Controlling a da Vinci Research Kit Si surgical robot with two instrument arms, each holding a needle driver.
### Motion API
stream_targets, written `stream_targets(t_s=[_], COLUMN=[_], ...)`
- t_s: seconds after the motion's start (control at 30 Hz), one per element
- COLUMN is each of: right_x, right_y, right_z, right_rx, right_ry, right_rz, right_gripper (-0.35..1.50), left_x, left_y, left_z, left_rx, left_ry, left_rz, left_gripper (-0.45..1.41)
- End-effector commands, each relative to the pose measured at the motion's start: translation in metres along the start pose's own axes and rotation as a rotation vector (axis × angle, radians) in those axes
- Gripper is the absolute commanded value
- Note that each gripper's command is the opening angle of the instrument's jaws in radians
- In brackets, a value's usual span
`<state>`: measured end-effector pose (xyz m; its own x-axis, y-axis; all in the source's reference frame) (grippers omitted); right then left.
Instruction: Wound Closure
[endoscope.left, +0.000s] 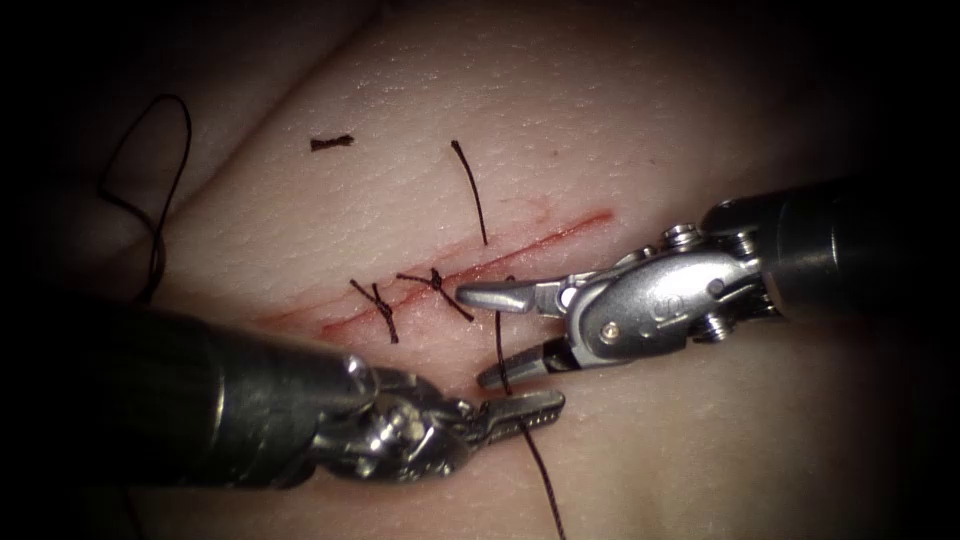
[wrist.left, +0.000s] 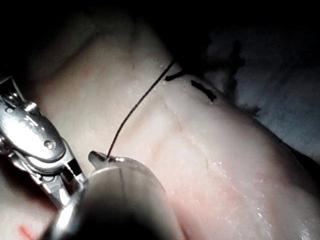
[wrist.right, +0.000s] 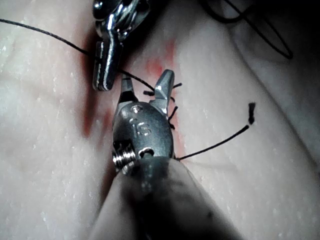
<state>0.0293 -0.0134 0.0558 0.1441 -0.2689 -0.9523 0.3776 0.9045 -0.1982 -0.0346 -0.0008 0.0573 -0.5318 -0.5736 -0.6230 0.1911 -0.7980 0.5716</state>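
Note:
The tissue (endoscope.left: 600, 130) carries a slanting red cut (endoscope.left: 560, 235) with two dark knotted stitches (endoscope.left: 437, 282) on its lower-left part. My left tool (endoscope.left: 535, 408) comes in from the lower left, on the near side of the cut, with its jaws shut on the thread (endoscope.left: 500, 345). That thread runs up toward the cut and trails down past the jaws. My right tool (endoscope.left: 475, 337) reaches in from the right with its jaws open, one on each side of the thread, holding nothing. The right wrist view shows the open right tool (wrist.right: 146, 84) beside the shut left tool (wrist.right: 105, 70).
A free thread tail (endoscope.left: 470, 190) lies across the tissue above the cut. A short cut piece of thread (endoscope.left: 330, 143) rests farther up on the left. Slack thread loops (endoscope.left: 150, 200) at the far left edge. Red fluid lines the cut.

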Motion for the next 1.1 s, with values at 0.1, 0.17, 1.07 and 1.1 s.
stream_targets(t_s=[0.1,0.17,1.07,1.1], right_x=[-0.0006,-0.0009,-0.0059,-0.0061], right_y=[0.0001,0.0002,0.0065,0.0066], right_z=[0.0006,0.0004,-0.0017,-0.0016], right_rx=[0.009,-0.002,-0.062,-0.063], right_ry=[0.006,0.01,0.004,0.004], right_rz=[-0.009,-0.008,0.125,0.131], right_gripper=[-0.35,-0.35,-0.35,-0.35], left_x=[0.0002,0.0002,0.0019,0.0019], left_y=[0.0006,0.0005,0.0013,0.0013], left_z=[0.0004,0.0004,0.001,0.0012], left_rx=[-0.001,-0.001,0.245,0.261], left_ry=[0.003,0.003,0.043,0.04], left_rz=[0.0,0.0,-0.03,-0.03], left_gripper=[-0.45,-0.45,0.73,0.66])
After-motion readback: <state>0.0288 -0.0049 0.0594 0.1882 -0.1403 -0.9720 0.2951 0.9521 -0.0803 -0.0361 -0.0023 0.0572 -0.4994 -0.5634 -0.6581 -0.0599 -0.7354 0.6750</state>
